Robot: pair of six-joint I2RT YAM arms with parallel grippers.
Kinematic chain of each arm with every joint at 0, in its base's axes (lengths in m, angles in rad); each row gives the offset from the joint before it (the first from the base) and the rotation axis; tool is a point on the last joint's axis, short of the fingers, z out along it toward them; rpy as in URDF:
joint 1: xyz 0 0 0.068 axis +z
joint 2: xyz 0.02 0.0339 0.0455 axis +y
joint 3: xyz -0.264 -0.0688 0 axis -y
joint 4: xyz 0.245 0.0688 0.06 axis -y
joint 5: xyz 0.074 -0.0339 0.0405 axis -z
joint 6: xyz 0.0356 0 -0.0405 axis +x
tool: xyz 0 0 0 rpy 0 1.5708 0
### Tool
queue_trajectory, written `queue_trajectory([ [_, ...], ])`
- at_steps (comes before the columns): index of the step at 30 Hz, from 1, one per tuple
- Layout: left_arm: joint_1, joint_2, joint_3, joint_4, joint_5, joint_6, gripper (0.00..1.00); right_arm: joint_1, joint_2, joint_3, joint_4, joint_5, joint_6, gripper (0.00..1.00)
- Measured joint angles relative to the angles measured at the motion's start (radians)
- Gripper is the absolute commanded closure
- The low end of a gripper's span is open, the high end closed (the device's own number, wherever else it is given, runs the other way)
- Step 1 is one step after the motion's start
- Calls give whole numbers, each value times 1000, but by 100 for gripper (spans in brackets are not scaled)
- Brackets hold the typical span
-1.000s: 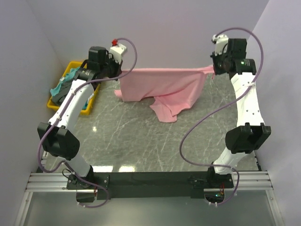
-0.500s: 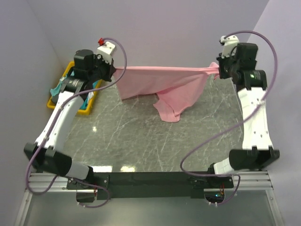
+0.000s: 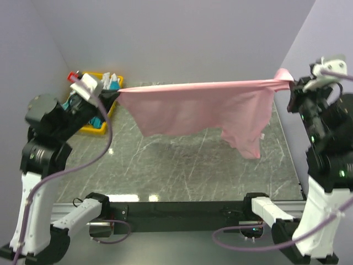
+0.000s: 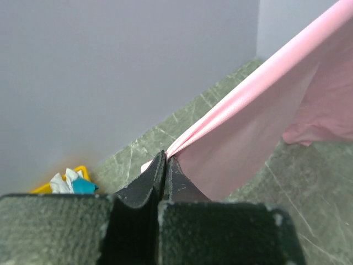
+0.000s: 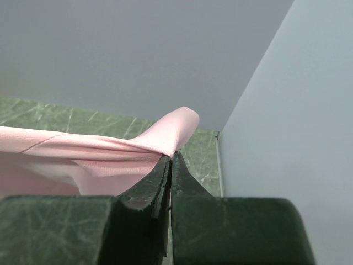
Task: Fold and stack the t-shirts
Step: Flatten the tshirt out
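- Near edge: both arms rise from their bases at either side of the grey-green marble table (image 3: 182, 171).
- Left gripper (image 3: 112, 94): clenched on one top corner of the pink t-shirt (image 3: 193, 107). In the left wrist view its jaws meet, with the cloth (image 4: 248, 127) pinched at the very tip (image 4: 165, 159).
- Right gripper (image 3: 291, 91): clamped on the opposite top corner. In the right wrist view the jaws are pressed together (image 5: 171, 160) and a small fold of the shirt (image 5: 171, 124) stands up above them.
- Shirt position: it is held in the air over the far half of the table, with its top edge pulled nearly straight between the two grippers. The body hangs down like a curtain. The portion toward the right arm droops lowest, in a bunched lobe; I cannot tell whether that lobe touches the table.
- Far left corner: a yellow bin (image 3: 92, 130) sits behind the left gripper. It holds crumpled teal cloth (image 3: 71, 103) and white cloth (image 3: 113, 81).
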Motion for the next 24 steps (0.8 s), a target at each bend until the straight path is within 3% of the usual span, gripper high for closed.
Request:
queue_trajectory([
  [8,0,-192,-14,-114,86,11,99,0,-202,0,-73,6,-25,100],
  [13,0,-178,-26,-126,99,4,100,-1,-248,-87,-27,11,-62,100],
  [18,0,-46,-94,-90,41,4,100,-1,-115,-230,86,20,-80,100],
  [24,0,223,-184,15,-86,-3,100,26,232,-329,253,41,-81,100],
])
